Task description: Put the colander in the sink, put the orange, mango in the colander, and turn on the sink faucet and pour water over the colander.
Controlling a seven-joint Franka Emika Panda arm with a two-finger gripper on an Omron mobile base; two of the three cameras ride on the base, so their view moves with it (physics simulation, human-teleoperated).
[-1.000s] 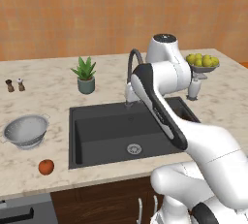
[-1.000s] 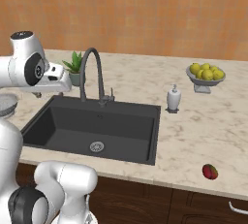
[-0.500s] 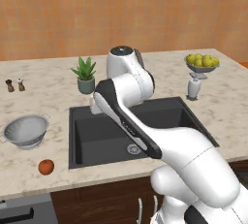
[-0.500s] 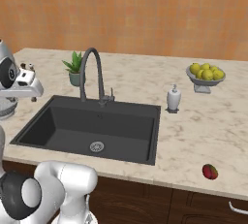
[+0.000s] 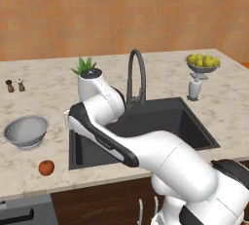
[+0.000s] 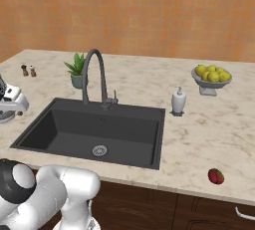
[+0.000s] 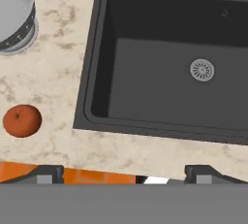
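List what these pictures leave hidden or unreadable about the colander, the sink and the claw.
- Colander: in the hand view the top and left edges cut it off; one handle can't be seen there.
- Sink: in the left base view the white arm covers its left half and the drain.
- Claw: only the two finger tips rise at the hand view's bottom, set wide apart; the fingers' full length is cut off.

One colander, one orange, one sink with one drain, and one faucet are here. There are two shakers, one potted plant and one soap dispenser. One footed bowl of yellow-green fruits sits at two o'clock, one red-green fruit at four.
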